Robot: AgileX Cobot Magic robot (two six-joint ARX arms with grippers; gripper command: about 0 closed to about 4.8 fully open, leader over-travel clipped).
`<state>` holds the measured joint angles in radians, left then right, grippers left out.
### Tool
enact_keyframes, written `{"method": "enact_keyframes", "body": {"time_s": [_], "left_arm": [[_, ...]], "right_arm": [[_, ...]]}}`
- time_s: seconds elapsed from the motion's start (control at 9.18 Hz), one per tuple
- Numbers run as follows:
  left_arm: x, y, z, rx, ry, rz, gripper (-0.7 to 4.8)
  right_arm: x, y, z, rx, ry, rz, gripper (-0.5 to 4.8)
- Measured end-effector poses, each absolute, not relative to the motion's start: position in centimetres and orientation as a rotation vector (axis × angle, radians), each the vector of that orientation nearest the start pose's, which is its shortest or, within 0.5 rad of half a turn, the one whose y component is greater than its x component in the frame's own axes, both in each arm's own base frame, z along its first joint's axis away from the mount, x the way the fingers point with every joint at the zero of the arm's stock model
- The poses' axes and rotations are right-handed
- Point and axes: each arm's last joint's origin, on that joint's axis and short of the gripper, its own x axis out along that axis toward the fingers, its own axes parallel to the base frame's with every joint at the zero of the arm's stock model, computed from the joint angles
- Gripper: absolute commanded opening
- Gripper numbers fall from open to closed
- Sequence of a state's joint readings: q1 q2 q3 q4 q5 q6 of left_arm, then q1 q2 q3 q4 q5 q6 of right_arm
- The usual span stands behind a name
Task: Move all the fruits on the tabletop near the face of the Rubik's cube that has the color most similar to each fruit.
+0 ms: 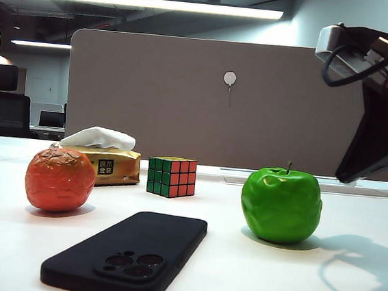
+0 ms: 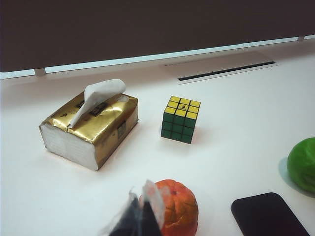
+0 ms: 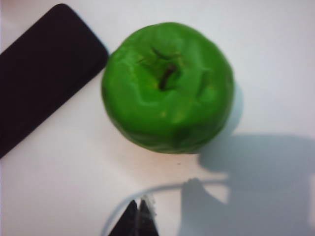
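Green apple [image 1: 281, 205] upright on white surface [image 1: 250, 275], right. Orange [image 1: 60, 179] left, near tissue pack [image 1: 109, 165]. Rubik's cube [image 1: 171, 176] between, farther back. Black phone [image 1: 128, 253] near. Right gripper [image 3: 139, 216] closed, empty, right of apple. Left gripper [image 2: 141, 216] closed, empty, short of orange.

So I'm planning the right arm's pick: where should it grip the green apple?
Come from above and close the right end effector across the green apple at its widest middle. It sits upright, stem up, with bare table around; the phone lies close on one side.
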<state>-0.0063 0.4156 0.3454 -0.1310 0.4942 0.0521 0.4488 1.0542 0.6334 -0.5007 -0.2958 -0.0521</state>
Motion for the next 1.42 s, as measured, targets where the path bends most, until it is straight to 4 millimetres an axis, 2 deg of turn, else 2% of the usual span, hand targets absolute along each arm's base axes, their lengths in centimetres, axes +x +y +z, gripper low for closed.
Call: {"method": "enact_keyframes", "body": {"time_s": [0.22, 0.33, 0.44, 0.65, 0.87, 1.09, 1.2, 1.42], "left_arm": [[11.8, -1.4, 23.2, -0.004, 0.207, -0.503, -0.05], [11.8, -1.4, 23.1, -0.005, 0.210, -0.504, -0.05], [11.8, -1.4, 23.1, -0.005, 0.210, -0.504, -0.05], [11.8, -1.4, 23.1, -0.005, 0.210, -0.504, -0.05], [11.8, -1.4, 23.1, -0.005, 0.210, -0.504, -0.05], [11.8, -1.4, 23.2, -0.005, 0.209, -0.504, -0.05], [11.8, -1.4, 23.1, -0.005, 0.210, -0.504, -0.05], [11.8, -1.4, 23.2, -0.005, 0.209, -0.504, -0.05]], "right_arm": [[17.7, 9.6, 20.6, -0.099, 0.944, 0.751, -0.01], [18.9, 10.3, 20.4, -0.080, 0.876, 0.789, -0.01], [19.3, 10.5, 19.5, -0.079, 0.919, 0.790, -0.01], [19.1, 10.4, 19.2, -0.077, 0.958, 0.794, -0.01], [19.6, 10.3, 19.4, -0.133, 0.907, 0.687, -0.01], [20.3, 10.5, 19.1, -0.139, 0.874, 0.672, -0.01], [20.9, 10.8, 17.8, -0.143, 0.926, 0.668, -0.01], [21.8, 11.2, 17.2, -0.141, 0.896, 0.669, -0.01]]}}
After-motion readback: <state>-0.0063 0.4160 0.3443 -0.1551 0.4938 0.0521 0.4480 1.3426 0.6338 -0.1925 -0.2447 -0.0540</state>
